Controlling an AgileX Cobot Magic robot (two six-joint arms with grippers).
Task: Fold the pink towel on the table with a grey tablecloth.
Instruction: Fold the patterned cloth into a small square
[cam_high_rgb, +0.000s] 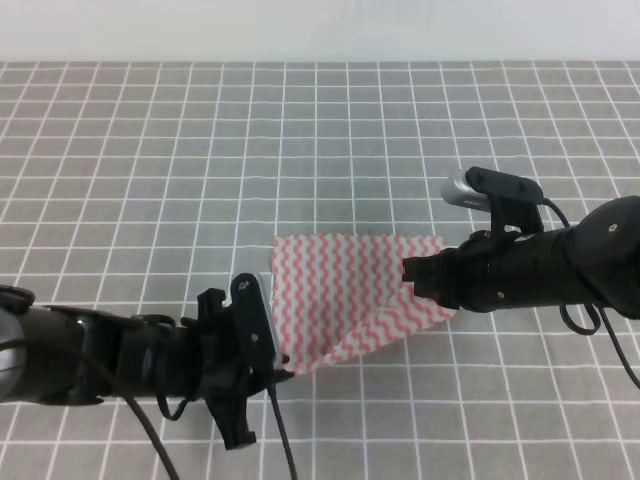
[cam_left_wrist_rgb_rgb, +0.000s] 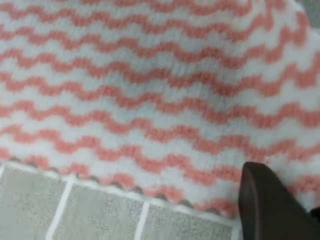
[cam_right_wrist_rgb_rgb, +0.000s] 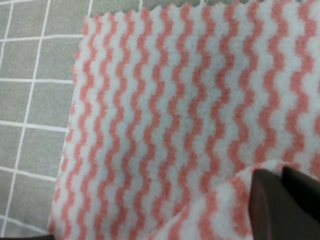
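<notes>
Pink towel (cam_high_rgb: 345, 290) lies w/ both arms at it, on the grey-check table (cam_high_rgb: 150, 150), roughly mid-width and toward the near edge; its far side is flat, the near-left corner runs to a point at the left hand (cam_high_rgb: 272, 362). Looks thin, light, v. soft: it sags and wrinkles where it's gathered, and in the right wrist view a lip of cloth curls up against the dark finger (cam_right_wrist_rgb_rgb: 280, 205). Fleecy nap, so not slippery, nothing to break, but it will flop and drag on the tablecloth if pulled low. Best holds, I'd say, are the corners or the pinked edge (cam_left_wrist_rgb_rgb: 125, 187), lifted clear before carrying over.

Right hand (cam_high_rgb: 425, 280) sits at the towel's right corner, apparently pinching the cloth fold betw. its fingers. Left hand: only one dark finger (cam_left_wrist_rgb_rgb: 270, 205) shows over the towel near the zigzag edge, and from overhead the tip is blocked by the mount, so can't tell if it's spread or pressed together.

No brand, label or writing readable anywhere on cloth, arms or table.
</notes>
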